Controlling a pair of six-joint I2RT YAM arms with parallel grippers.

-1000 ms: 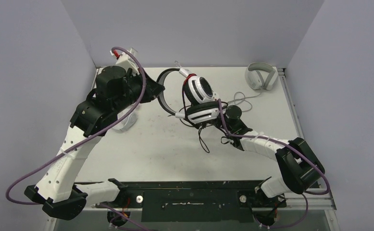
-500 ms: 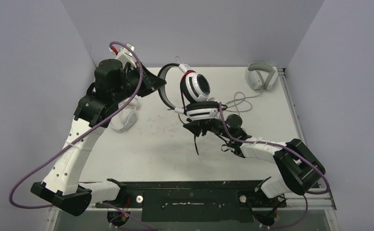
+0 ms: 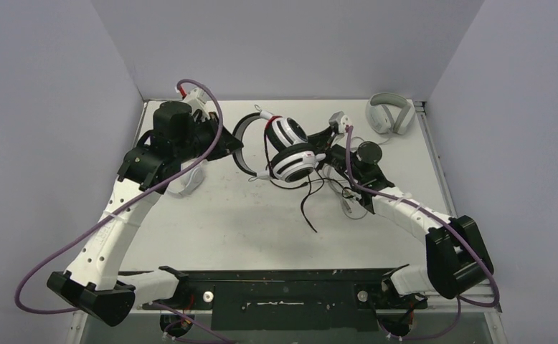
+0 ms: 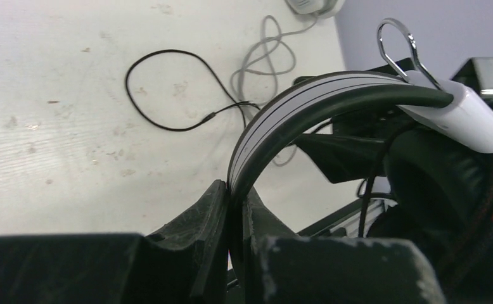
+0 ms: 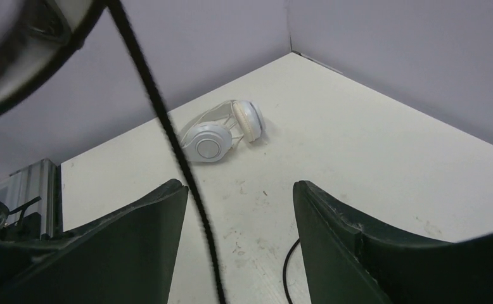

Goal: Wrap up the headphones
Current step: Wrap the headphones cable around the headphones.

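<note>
Jaws: left jaws clenched on headband [image 4: 282,107] of black-and-white headset [image 3: 290,154], held above bench [image 3: 226,222], right jaws spread, black cable [image 5: 168,126] crossing their gap ungripped, small white pair [image 3: 188,180] under left arm [image 3: 118,222]

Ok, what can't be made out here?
1. Small all-white on-ear headphones: top view, mostly under the left arm.
2. Large black-and-white plastic headset: left wrist view, ear cups dark, cut by right edge.
3. Its thin black cable: top view, end tangled by the right arm.
</note>
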